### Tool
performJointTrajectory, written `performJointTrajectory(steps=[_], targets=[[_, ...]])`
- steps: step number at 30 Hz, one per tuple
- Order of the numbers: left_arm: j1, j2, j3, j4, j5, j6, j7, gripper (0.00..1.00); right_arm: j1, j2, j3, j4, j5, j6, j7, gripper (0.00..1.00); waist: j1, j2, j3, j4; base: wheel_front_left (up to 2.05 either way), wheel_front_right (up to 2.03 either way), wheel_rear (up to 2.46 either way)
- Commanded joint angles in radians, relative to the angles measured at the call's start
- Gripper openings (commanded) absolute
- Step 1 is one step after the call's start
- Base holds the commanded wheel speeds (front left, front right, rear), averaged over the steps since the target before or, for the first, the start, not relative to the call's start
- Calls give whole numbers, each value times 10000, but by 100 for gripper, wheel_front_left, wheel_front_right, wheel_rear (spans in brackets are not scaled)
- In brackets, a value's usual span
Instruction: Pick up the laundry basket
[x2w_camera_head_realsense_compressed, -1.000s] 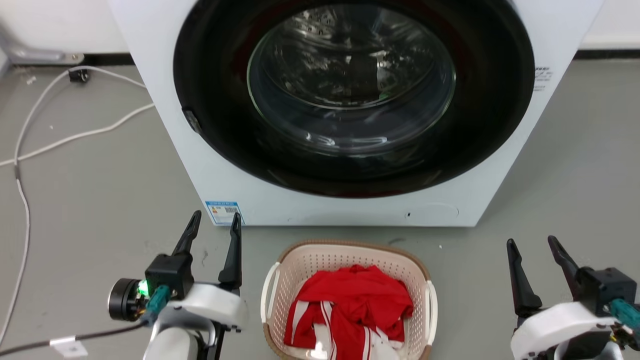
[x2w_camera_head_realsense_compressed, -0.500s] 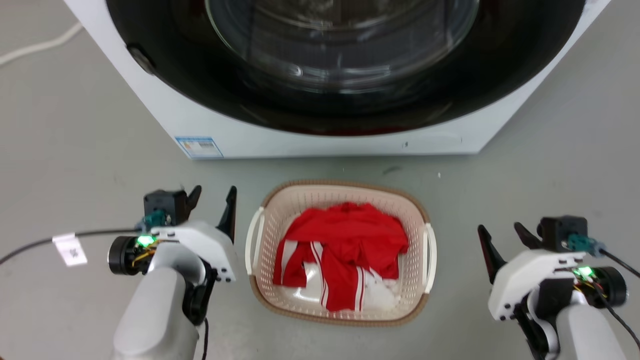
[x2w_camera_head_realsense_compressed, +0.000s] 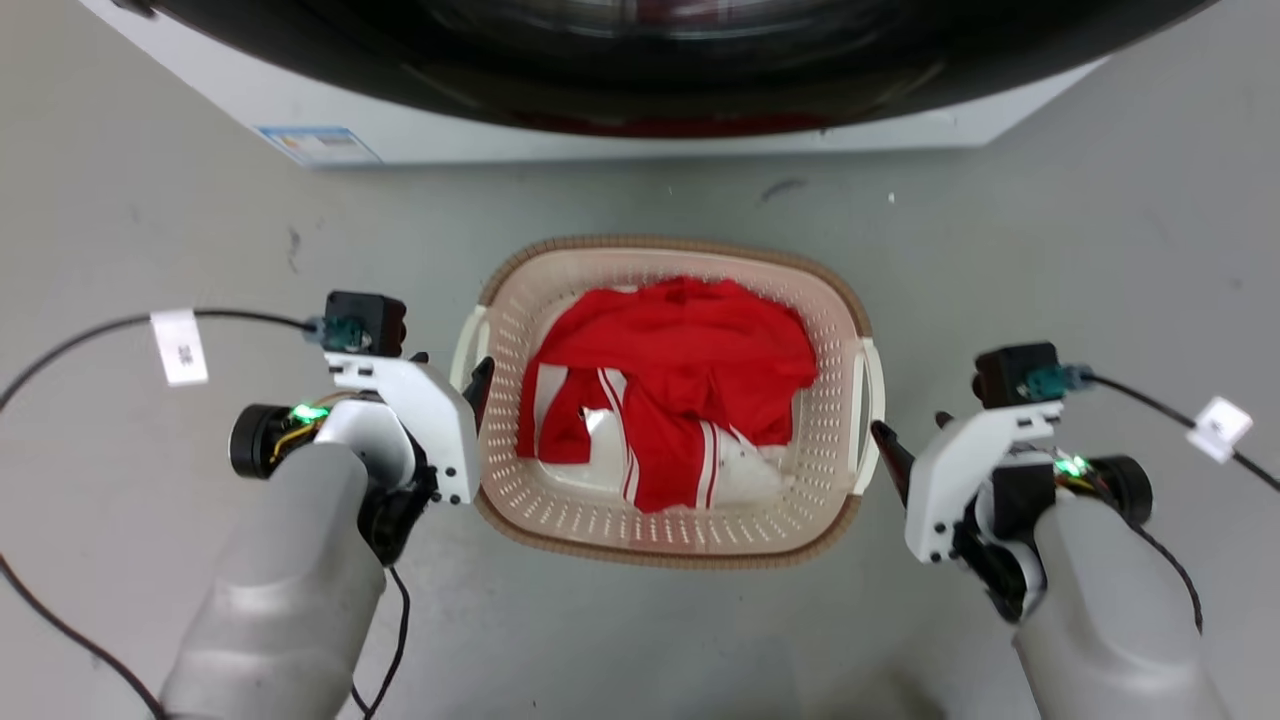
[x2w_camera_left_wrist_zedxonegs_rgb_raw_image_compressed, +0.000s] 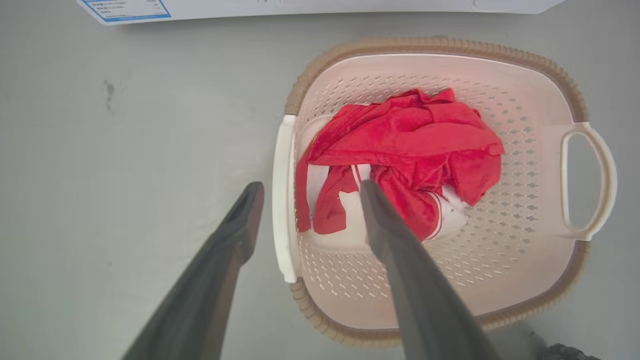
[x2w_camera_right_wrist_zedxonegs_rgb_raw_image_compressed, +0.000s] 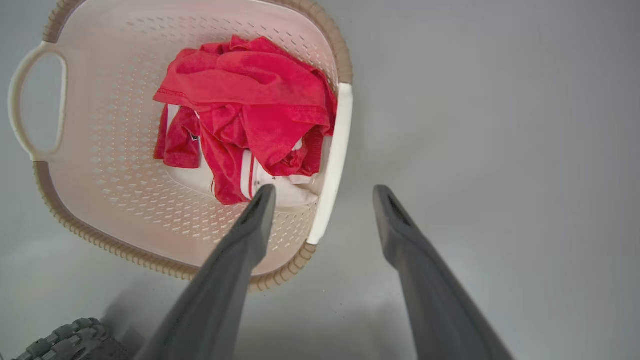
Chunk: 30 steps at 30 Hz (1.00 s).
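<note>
The laundry basket (x2w_camera_head_realsense_compressed: 660, 244), cream with a brown ribbed rim, stands on the grey floor in front of the washer and holds red-and-white clothes (x2w_camera_head_realsense_compressed: 680, 370). My left gripper (x2w_camera_head_realsense_compressed: 450, 368) is open and points down at the basket's left handle (x2w_camera_head_realsense_compressed: 466, 345). In the left wrist view its fingers (x2w_camera_left_wrist_zedxonegs_rgb_raw_image_compressed: 250, 200) straddle that handle (x2w_camera_left_wrist_zedxonegs_rgb_raw_image_compressed: 282, 200), one outside the basket (x2w_camera_left_wrist_zedxonegs_rgb_raw_image_compressed: 435, 44) and one over its inside. My right gripper (x2w_camera_head_realsense_compressed: 910, 423) is open beside the right handle (x2w_camera_head_realsense_compressed: 872, 400). In the right wrist view that handle (x2w_camera_right_wrist_zedxonegs_rgb_raw_image_compressed: 332, 160) lies just ahead of the gap of the gripper (x2w_camera_right_wrist_zedxonegs_rgb_raw_image_compressed: 325, 190).
The washer's white front (x2w_camera_head_realsense_compressed: 620, 135) and dark door run along the top of the head view, close behind the basket. Black cables with white tags trail over the floor at the left (x2w_camera_head_realsense_compressed: 100, 328) and right (x2w_camera_head_realsense_compressed: 1150, 400). Bare grey floor surrounds the basket.
The head camera has tilted down, so the basket sits higher in view. Both grippers have tipped downward and closed in on the basket's side handles.
</note>
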Motion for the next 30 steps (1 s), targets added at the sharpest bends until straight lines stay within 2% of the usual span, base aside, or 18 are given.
performJointTrajectory(steps=[1,4,17,30], targets=[[-345,143,-334,166,-305,7,235,100,-517,21,156,423,94,-7,40,100,-1,-1,596,-116,0,0,0],[-720,417,-772,437,-837,6,554,100,-1146,23,519,1176,430,-7,183,100,-1,-1,986,-186,0,0,0],[-2000,975,-2111,1326,-2373,4,1253,100,-3188,23,1835,3573,1503,-7,300,100,-1,-1,2110,-429,0,0,0],[-3175,892,-3006,2113,-3321,4,1400,100,-4820,22,3058,5119,2417,-7,-265,100,-1,-1,2816,-320,0,0,0]])
